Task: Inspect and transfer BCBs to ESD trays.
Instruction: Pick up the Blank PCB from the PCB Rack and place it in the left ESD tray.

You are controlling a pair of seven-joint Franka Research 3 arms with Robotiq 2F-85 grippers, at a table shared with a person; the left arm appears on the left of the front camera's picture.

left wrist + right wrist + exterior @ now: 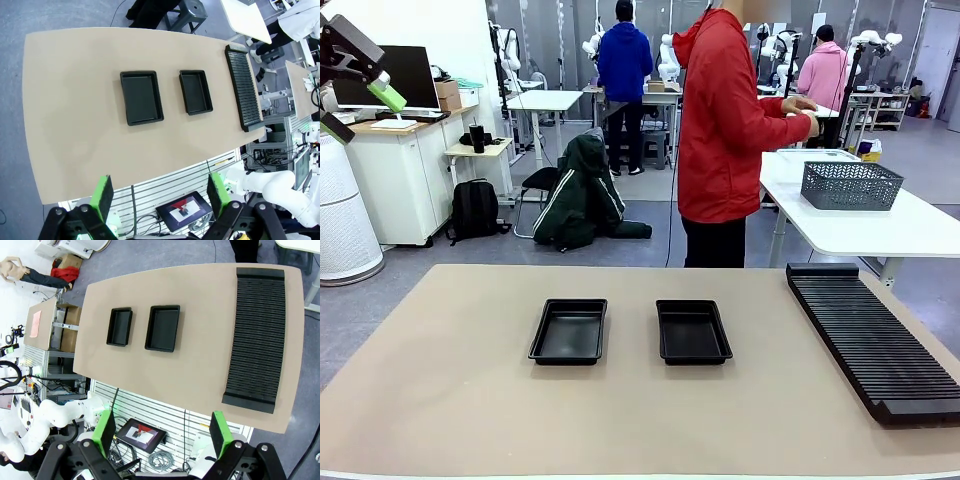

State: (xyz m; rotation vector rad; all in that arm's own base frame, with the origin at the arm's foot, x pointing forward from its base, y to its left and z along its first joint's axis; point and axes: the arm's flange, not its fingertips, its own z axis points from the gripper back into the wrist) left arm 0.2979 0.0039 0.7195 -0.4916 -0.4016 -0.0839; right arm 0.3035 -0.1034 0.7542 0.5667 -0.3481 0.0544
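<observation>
Green-padded left fingers point(102, 196) and right fingers point(220, 432) hanging spread, gripping nothing, high over worktop point(450, 400). Two trays point(570, 302) lying empty mid-worktop, side by side; rack point(870, 340) lying at right. Person point(725, 130) standing beyond, facing basket point(850, 185). Likely waiting for first BCB; next move needing board within reach. Legible writing: none.

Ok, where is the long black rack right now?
In the front view the rack lies on the table at the right, beside the right-hand ESD tray.
</observation>
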